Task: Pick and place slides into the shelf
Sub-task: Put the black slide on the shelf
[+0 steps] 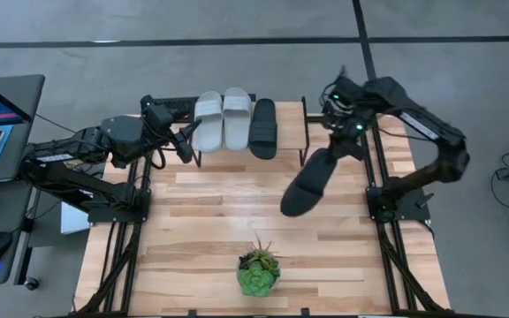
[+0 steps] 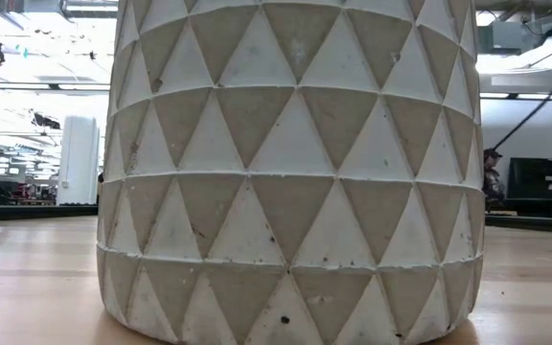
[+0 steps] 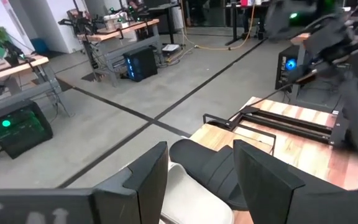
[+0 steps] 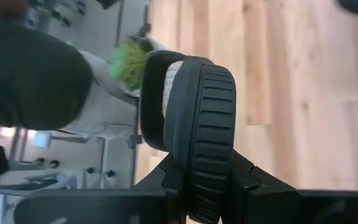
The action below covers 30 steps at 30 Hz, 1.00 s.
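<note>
In the high view, two light grey slides [image 1: 222,117] and one black slide [image 1: 263,129] lie side by side on the shelf [image 1: 305,125] at the table's far edge. My right gripper [image 1: 332,148] is right of the shelf and shut on a second black slide [image 1: 307,183]. My left gripper [image 1: 184,141] hovers open at the shelf's left end, touching nothing. In the left wrist view its fingers frame the shelved black slide [image 3: 207,167] and a grey one [image 3: 182,193]. A plant pot [image 2: 295,163] fills the low view. My right gripper pinches the black slide by one end of its sole [image 4: 209,186]. One finger [image 4: 166,182] is on the footbed side and the other on the ribbed tread side. The slide reaches away from the fingers, slanting toward the table's near left, and looks lifted off the table.
A small green potted plant [image 1: 257,270] stands near the table's near edge, in the middle. Bare wooden table [image 1: 201,221] lies between the shelf and the plant. A laptop and a mouse sit on a side desk to the left.
</note>
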{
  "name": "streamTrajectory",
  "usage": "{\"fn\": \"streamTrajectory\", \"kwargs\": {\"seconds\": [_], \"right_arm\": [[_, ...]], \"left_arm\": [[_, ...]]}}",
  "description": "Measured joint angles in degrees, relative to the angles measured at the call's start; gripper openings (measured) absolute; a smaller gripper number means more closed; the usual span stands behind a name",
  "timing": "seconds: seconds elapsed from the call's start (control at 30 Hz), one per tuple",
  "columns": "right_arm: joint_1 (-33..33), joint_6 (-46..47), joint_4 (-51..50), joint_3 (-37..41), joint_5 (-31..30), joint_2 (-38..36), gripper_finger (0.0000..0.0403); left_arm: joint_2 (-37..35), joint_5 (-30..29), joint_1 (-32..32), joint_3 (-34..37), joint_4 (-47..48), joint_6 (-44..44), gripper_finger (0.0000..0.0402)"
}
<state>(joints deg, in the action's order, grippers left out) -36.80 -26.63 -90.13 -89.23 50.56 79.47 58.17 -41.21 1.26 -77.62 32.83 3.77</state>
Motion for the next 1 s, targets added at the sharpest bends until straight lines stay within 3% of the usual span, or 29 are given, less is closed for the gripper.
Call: {"fn": "streamTrajectory", "kwargs": {"seconds": [0.2, 0.53, 1.0], "right_arm": [[0.0, -3.8, 0.2, -8.2, -3.0, 9.2, 0.0044], [-2.2, -5.0, 0.2, -27.3, -8.8, 17.5, 0.0044], [-4.6, -1.5, 0.2, -29.4, -13.6, 16.9, 0.0044]], "left_arm": [[0.0, 0.0, 0.0, 0.0, 1.6, 1.2, 0.0174], [0.0, 0.0, 0.0, 0.0, 2.7, 1.6, 0.0174], [0.0, 0.0, 0.0, 0.0, 5.2, 2.1, 0.0174]]}}
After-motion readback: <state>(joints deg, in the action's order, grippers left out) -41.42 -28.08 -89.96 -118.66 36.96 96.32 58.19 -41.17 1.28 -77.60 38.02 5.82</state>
